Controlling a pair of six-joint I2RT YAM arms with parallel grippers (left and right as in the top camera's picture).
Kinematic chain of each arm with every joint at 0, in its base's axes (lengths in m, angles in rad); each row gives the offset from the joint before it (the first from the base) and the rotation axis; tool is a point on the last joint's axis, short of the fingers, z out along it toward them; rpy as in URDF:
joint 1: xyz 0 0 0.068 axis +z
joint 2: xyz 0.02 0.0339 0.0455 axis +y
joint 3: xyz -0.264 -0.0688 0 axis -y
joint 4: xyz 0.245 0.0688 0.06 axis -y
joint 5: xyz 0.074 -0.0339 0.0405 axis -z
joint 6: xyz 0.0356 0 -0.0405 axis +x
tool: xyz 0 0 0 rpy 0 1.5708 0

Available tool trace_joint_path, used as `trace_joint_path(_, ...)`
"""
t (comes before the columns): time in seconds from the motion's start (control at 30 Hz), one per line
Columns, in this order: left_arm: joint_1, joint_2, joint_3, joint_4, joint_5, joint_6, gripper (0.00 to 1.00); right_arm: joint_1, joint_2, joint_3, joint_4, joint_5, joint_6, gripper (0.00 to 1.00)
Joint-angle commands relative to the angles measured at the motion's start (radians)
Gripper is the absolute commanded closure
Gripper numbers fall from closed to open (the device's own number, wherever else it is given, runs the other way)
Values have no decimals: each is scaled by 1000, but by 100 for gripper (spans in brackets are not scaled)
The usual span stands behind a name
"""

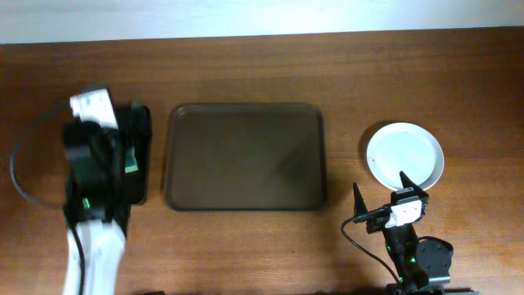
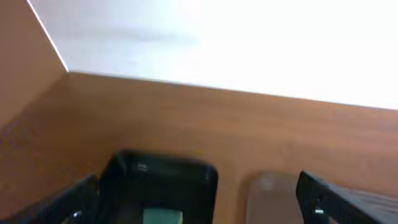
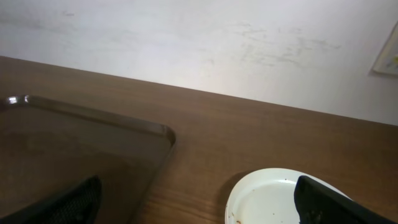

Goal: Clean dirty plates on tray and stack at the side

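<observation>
Mid-frame the tray (image 1: 246, 156) lies bare; a white plate (image 1: 405, 154) sits at right on the counter (image 1: 246, 254). The left tool (image 2: 198, 179) and right tool (image 1: 378, 182) gape, released. Nothing looks stacked yet, so the next move is probably not just to withdraw.

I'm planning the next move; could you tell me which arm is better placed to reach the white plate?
Right. The right gripper, open, hovers beside the white plate, right of the tray; the left gripper is across the tray, above the small black tray.
</observation>
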Motion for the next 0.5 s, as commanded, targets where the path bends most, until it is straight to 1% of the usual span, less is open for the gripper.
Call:
trace_joint_path(0.0,3,-209,-270,97,8,1,1,5,-8,-9,2,-9,0,1)
trace_joint_path(0.23,3,-485,-581,271,17,1,1,5,-8,-9,2,-9,0,2)
trace_joint_path(0.37,2,-615,-715,354,37,1,1,5,-8,-9,2,-9,0,2)
trace_joint_path(0.4,2,-641,-732,356,36,1,1,5,-8,-9,2,-9,0,2)
trace_joint_path(0.47,0,-707,-734,289,36,1,1,5,-8,-9,2,-9,0,2)
